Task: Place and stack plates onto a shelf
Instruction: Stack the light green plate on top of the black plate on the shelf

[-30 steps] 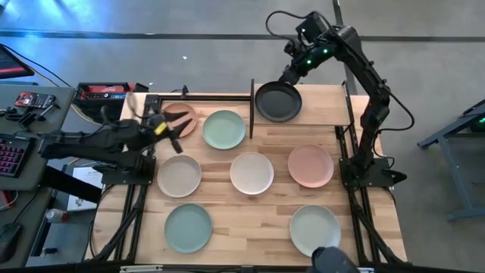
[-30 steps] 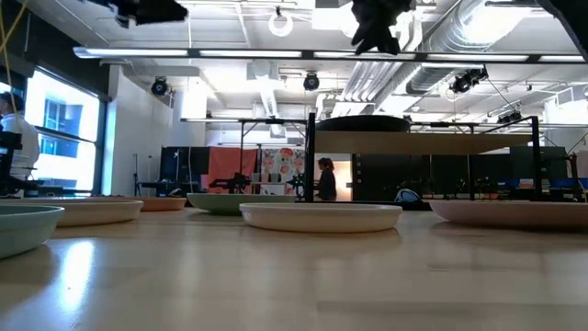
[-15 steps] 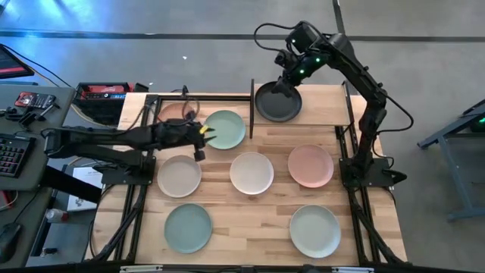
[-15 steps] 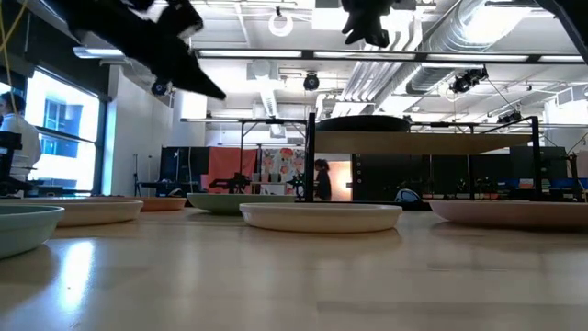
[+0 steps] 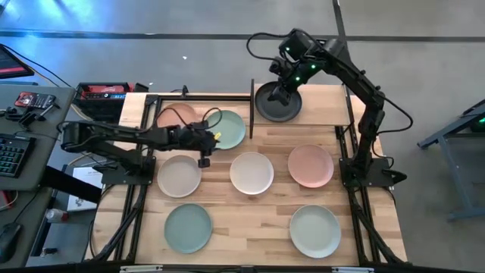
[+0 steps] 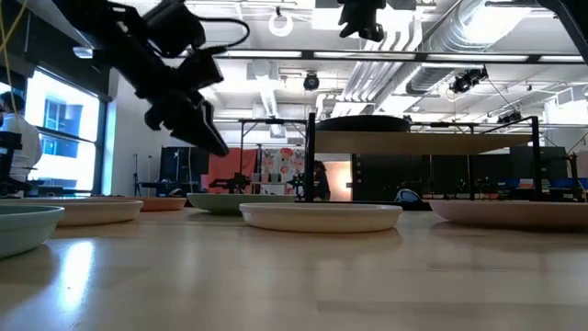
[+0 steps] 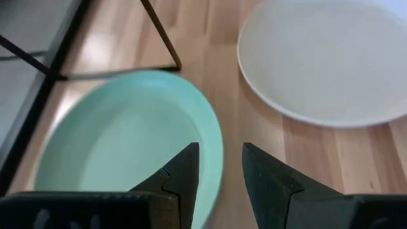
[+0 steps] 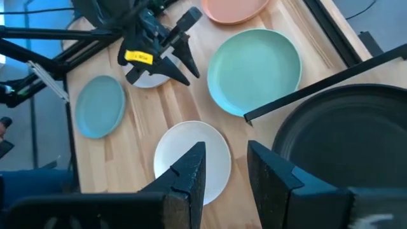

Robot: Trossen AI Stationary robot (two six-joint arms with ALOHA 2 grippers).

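Observation:
The shelf point(image 5: 322, 112) is a light-wood board on black posts at the table's far right, and the black plate point(image 5: 277, 105) lies flat on it. My right gripper point(image 5: 283, 89) hangs open above that plate point(image 8: 343, 127), well clear of it in the low view point(image 6: 363, 20). The pale mint green plate point(image 5: 227, 129) rests on the table left of the shelf. My left gripper point(image 5: 209, 139) is open over this plate's near-left rim point(image 7: 215, 143), with one finger on either side. The low view shows it point(image 6: 209, 138) above the plate, apart from it.
A salmon plate point(image 5: 177, 115) lies far left. Two cream plates point(image 5: 179, 175) point(image 5: 251, 172) and another salmon one point(image 5: 311, 165) form the middle row. Two green plates point(image 5: 188, 227) point(image 5: 314, 230) sit near the near edge. A black post point(image 5: 251, 98) stands at the shelf's left end.
My left gripper has swung from the table's left edge toward the mint green plate and come down, dropping lower in the low view. My right gripper has shifted from the black plate's far-right rim to above its middle. No plate has moved.

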